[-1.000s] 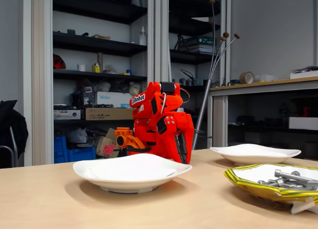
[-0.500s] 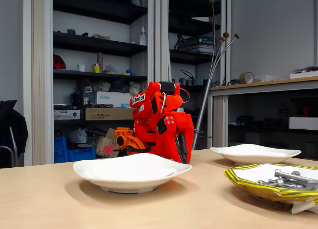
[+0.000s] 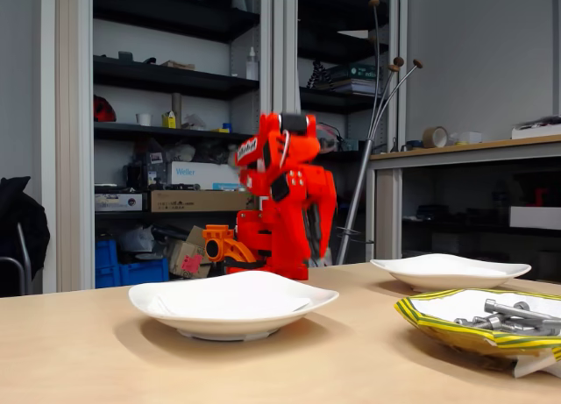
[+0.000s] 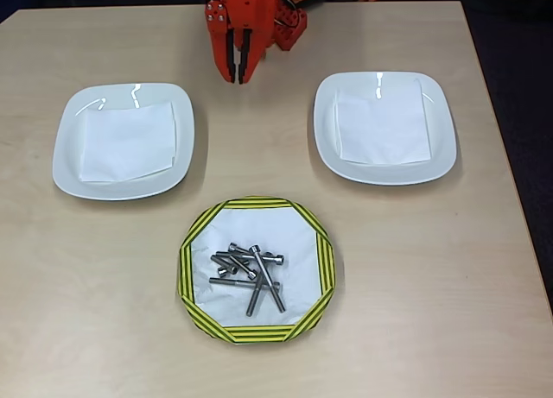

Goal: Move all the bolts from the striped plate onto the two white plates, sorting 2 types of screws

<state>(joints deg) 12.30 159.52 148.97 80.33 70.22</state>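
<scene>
Several grey bolts (image 4: 251, 268), long and short, lie piled in the striped plate (image 4: 185, 268) near the table's front in the overhead view. The fixed view shows this plate (image 3: 438, 327) at the lower right with the bolts (image 3: 510, 316) in it. Two white plates (image 4: 62, 152) (image 4: 323, 135) sit left and right of the middle, each holding a white paper square and no bolts. My orange gripper (image 4: 238, 75) hangs at the far table edge between them, pointing toward the striped plate, fingers together with nothing in them. The orange arm (image 3: 285, 189) stands raised behind the near white plate (image 3: 232, 303).
The wooden table (image 4: 406, 312) has bare room around the plates. Its right edge (image 4: 505, 156) drops to a dark floor. Behind the table in the fixed view are shelves with boxes (image 3: 175, 194) and a side bench (image 3: 465, 150).
The arm has lifted out of its folded crouch and now stands taller, its upper part raised. The plates and bolts have not moved.
</scene>
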